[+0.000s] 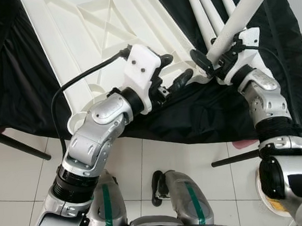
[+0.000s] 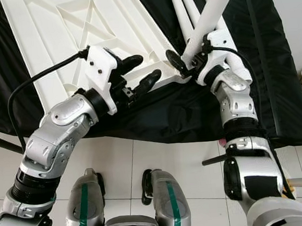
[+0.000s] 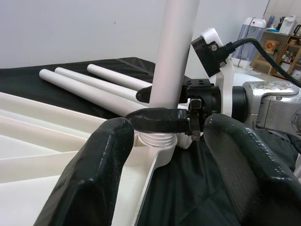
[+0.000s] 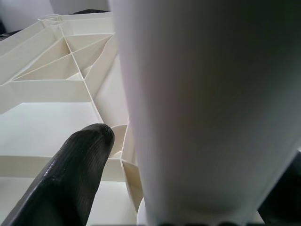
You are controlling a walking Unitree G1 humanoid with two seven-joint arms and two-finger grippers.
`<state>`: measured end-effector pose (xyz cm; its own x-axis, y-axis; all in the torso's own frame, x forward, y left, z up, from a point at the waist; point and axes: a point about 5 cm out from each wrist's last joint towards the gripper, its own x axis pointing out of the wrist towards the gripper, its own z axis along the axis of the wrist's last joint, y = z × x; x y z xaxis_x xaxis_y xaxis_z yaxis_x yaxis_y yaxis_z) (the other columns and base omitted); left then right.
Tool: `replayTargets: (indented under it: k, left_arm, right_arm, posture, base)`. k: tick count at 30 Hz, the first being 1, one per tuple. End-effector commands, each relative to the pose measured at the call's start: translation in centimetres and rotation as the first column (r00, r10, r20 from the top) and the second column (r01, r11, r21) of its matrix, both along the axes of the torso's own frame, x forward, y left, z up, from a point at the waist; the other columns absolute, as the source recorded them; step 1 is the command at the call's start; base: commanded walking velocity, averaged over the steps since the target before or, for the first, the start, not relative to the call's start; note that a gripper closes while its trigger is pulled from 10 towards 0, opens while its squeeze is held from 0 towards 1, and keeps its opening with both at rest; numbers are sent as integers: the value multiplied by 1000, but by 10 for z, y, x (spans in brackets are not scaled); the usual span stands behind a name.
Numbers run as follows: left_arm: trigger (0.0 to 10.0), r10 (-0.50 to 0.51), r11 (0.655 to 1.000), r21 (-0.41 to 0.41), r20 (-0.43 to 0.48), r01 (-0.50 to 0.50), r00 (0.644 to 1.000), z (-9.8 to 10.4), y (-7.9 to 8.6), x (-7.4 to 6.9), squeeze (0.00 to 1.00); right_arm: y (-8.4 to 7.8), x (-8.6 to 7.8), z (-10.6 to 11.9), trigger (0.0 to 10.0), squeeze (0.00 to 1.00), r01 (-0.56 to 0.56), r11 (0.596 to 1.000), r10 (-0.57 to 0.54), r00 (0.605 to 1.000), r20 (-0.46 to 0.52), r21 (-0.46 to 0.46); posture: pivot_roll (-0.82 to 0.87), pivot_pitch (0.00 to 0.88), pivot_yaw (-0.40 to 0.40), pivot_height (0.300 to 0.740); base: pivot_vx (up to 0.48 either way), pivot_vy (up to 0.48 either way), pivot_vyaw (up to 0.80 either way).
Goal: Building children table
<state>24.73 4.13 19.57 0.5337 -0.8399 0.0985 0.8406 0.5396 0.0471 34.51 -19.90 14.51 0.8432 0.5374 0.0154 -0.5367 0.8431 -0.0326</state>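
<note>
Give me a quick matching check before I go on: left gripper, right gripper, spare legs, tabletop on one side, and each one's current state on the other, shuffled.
1. left gripper
2. right gripper
3. spare legs
4. tabletop

A. lying loose on the black cloth
B. upside down, ribs showing
C. open, beside the tabletop's corner
D. shut on the table leg standing at the corner socket

Pairs: 1-C, 2-D, 3-A, 4-B

Smooth white plastic tabletop (image 1: 89,31) and leg (image 3: 176,52) are lying on matt black cloth (image 1: 193,115); glossy black rubbery fingers (image 3: 96,174) and silver metal arms are showing.
</note>
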Motion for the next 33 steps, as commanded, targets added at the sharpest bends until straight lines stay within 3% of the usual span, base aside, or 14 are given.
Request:
replayTargets:
  k: [1,2,3,19,20,26,27,33]
  left_arm:
    - [10000,-12,1000,-1,1,12,1000,0,-2,-1,0]
    - [10000,-12,1000,-1,1,12,1000,1,-2,-1,0]
    - [10000,-12,1000,0,1,12,1000,1,-2,-1,0]
    - [10000,-16,1000,1,-3,16,1000,0,-2,-2,0]
    - [10000,-16,1000,1,-4,16,1000,0,-2,-2,0]
    - [10000,-17,1000,0,-8,17,1000,-1,-2,-3,0]
    - [10000,-19,1000,-1,-9,19,1000,-1,-2,-3,0]
    - [10000,-23,1000,-1,-10,23,1000,-1,-3,-4,0]
  right_arm:
    - [-6,1,2,9765,0,4,1000,-4,1000,7,0]
    - [-7,1,2,3608,0,0,1000,0,1000,5,-1]
    - [-8,2,0,0,0,-4,1000,4,1000,1,6]
    - [-7,0,-8,0,0,-54,996,54,999,0,71]
    - [-3,-1,-8,10000,0,-50,995,50,999,1,87]
    - [7,-4,-9,10000,0,-24,992,23,1000,10,126]
    - [14,-5,-7,10000,0,25,987,-30,999,29,156]
    - [20,-5,-6,10000,0,100,982,-108,993,38,161]
  posture:
    - [103,62,-98,740]
    - [103,62,-98,740]
    - [104,62,-97,740]
    - [104,68,-97,740]
    - [104,72,-99,740]
    - [102,73,-100,740]
    - [101,72,-100,740]
    - [99,72,-103,740]
  base:
    - [0,0,0]
    - [0,0,0]
    - [0,0,0]
    - [0,0,0]
    - [0,0,0]
    - [0,0,0]
    - [0,0,0]
    - [0,0,0]
